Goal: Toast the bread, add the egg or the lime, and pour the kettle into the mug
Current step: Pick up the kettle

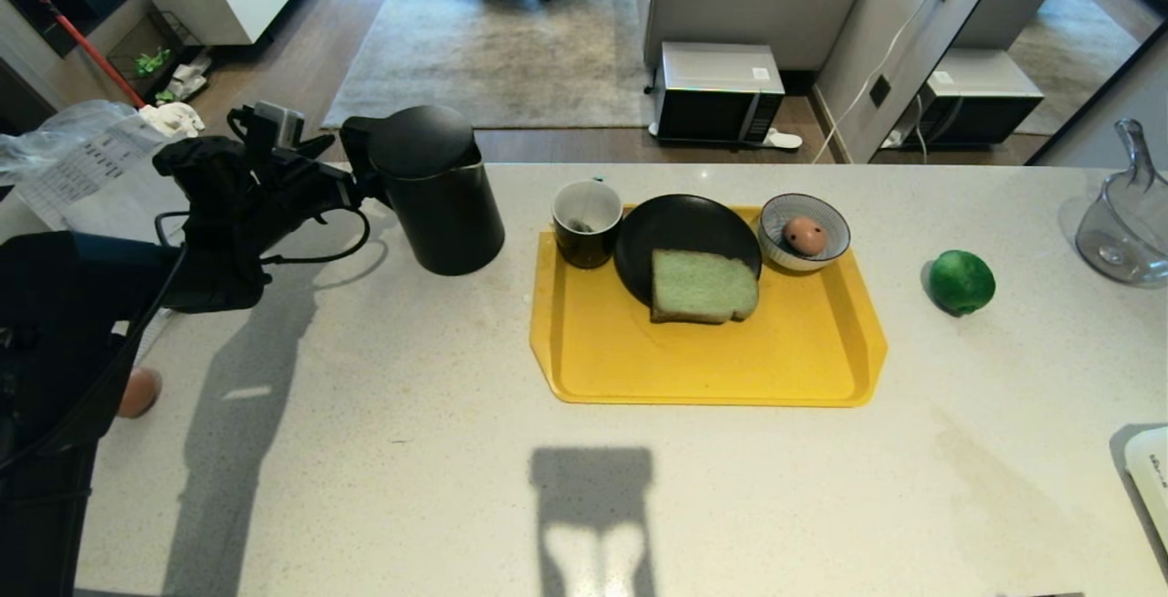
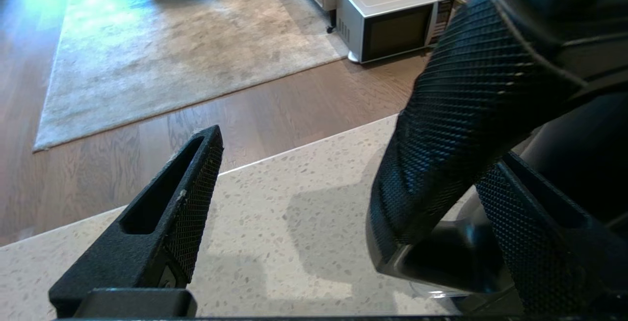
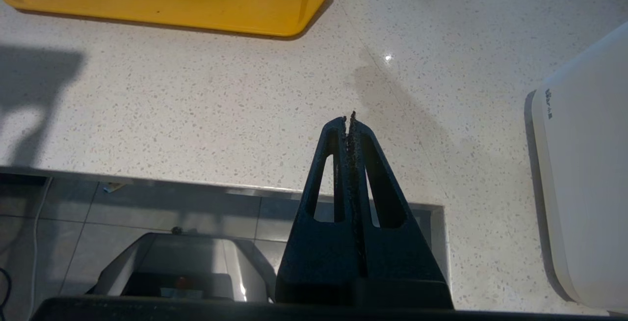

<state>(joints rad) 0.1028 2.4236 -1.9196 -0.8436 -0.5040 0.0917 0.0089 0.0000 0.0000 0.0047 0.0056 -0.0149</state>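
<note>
The tall black kettle (image 1: 436, 191) stands on the counter left of the yellow tray (image 1: 803, 369). My left gripper (image 1: 347, 184) is open at the kettle's handle (image 2: 466, 124). The handle sits between the fingers (image 2: 171, 203), close to one and apart from the other. On the tray stand the black mug (image 1: 586, 223), a black plate (image 1: 675, 227) with the green bread (image 1: 703, 287) leaning over its near rim, and a striped bowl (image 1: 826, 255) holding the spotted egg (image 1: 804, 235). The lime (image 1: 961, 281) lies right of the tray. My right gripper (image 3: 349, 120) is shut and empty above the counter's near edge.
A glass jug (image 1: 1127, 214) stands at the far right, and a white appliance (image 3: 584, 173) sits at the counter's near right corner. A plastic bag (image 1: 73, 159) and a brown egg (image 1: 139, 392) lie at the left edge. The counter's far edge drops to the floor behind the kettle.
</note>
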